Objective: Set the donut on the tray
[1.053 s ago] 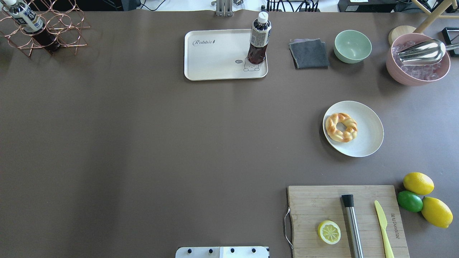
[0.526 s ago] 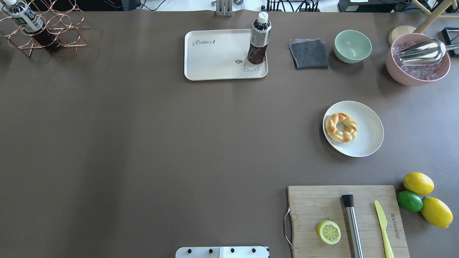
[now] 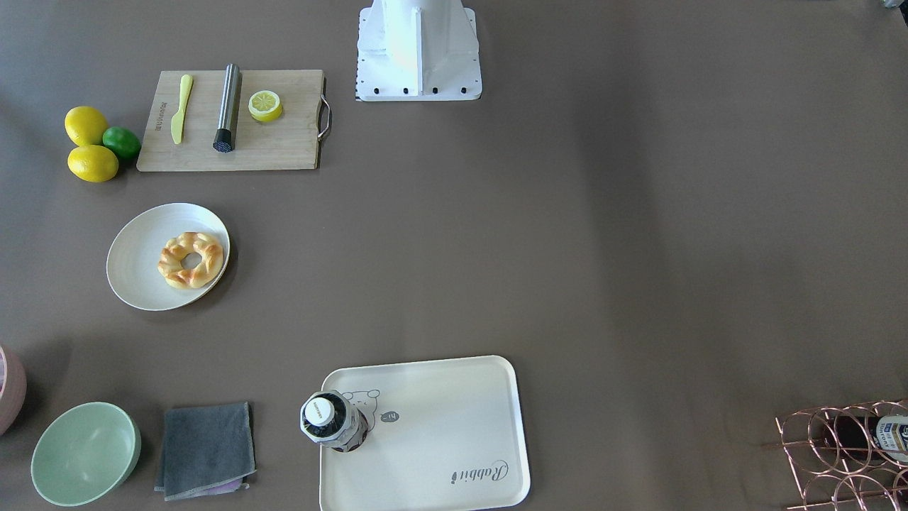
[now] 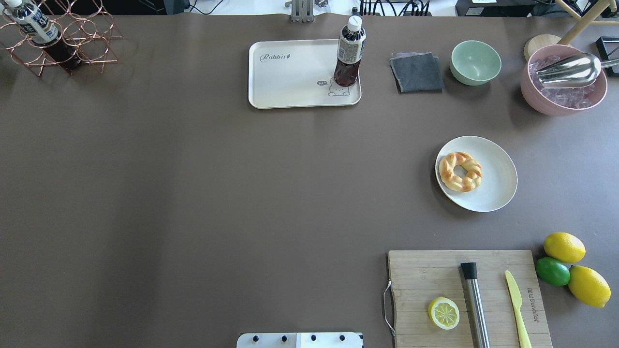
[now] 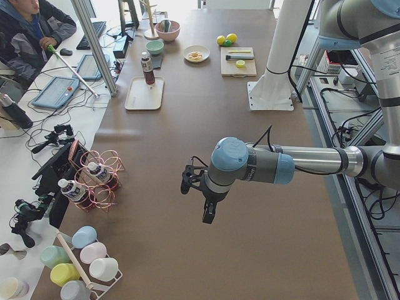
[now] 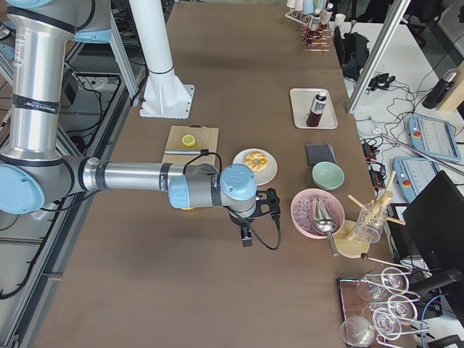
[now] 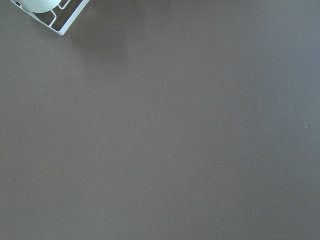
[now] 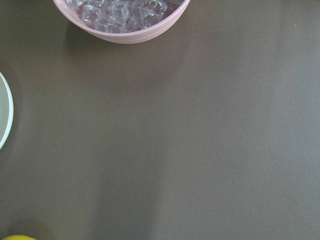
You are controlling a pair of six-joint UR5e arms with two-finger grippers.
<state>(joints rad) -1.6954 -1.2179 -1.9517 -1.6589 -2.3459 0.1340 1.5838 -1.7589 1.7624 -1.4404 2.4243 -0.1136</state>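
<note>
Donut off-centre on plate; looks light, soft, probably squashable; pinch gently across one braided side via the hole; left end effector, right end effector: both open.

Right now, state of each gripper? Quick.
left gripper: open.
right gripper: open.
The donut lies on the plate, in neither gripper.
</note>
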